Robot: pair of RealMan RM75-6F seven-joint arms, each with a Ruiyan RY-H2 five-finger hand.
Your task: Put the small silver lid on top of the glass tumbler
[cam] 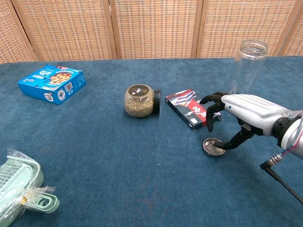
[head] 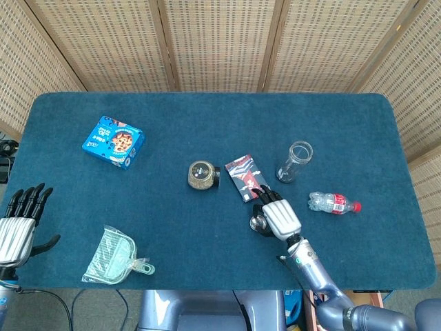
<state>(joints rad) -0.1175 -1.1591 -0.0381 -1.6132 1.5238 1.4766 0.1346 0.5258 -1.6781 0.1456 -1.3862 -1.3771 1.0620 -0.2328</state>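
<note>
The small silver lid (cam: 212,146) (head: 258,223) lies rim-up on the blue table, right of centre. My right hand (cam: 236,115) (head: 278,214) hovers low over it: the thumb reaches down to the lid's right edge and the other fingers curl down just behind it, with nothing held. The glass tumbler (cam: 247,66) (head: 295,161) stands upright behind the hand, open at the top. My left hand (head: 19,227) stays at the table's left edge with fingers spread, holding nothing; the chest view does not show it.
A red-and-black card box (cam: 192,108) lies just left of my right hand. A round jar of seeds (cam: 140,100) lies on its side at centre. A blue snack box (cam: 52,83), a green dustpan in plastic (cam: 19,190) and a small plastic bottle (head: 333,203) are also on the table.
</note>
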